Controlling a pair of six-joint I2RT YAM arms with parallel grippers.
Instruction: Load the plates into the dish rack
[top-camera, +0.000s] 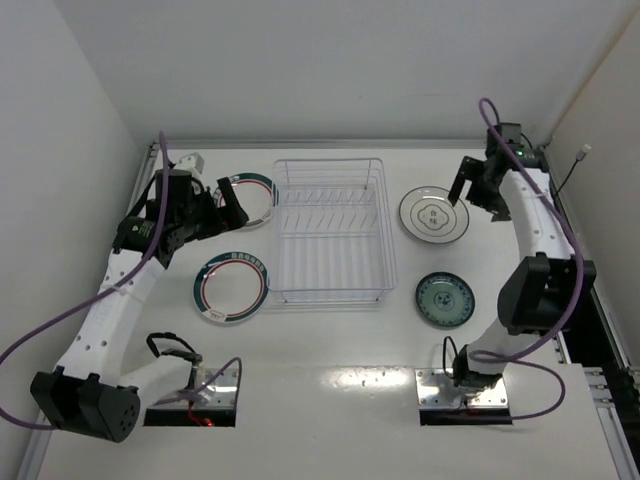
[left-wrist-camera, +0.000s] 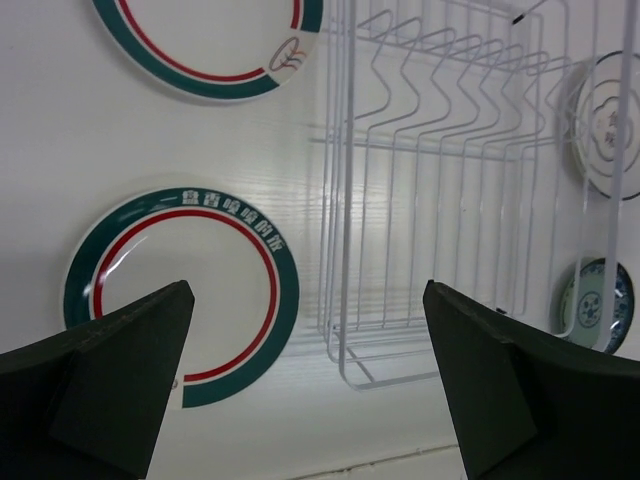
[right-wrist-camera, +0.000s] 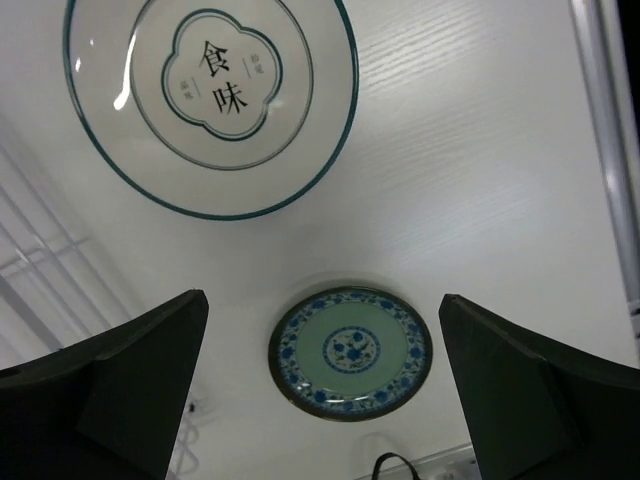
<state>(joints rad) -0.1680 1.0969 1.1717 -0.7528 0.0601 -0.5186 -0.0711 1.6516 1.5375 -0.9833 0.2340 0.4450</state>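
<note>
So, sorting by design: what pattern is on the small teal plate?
Blue floral motifs on the small teal plate; best in the right wrist view.

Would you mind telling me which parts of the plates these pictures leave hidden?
- Far banded plate: top view, its left side sits under the left end effector; left wrist view, cut by the top edge.
- Near banded plate: left wrist view, lower left behind that end effector.
- Grey plate: right wrist view, cut by the top edge.
</note>
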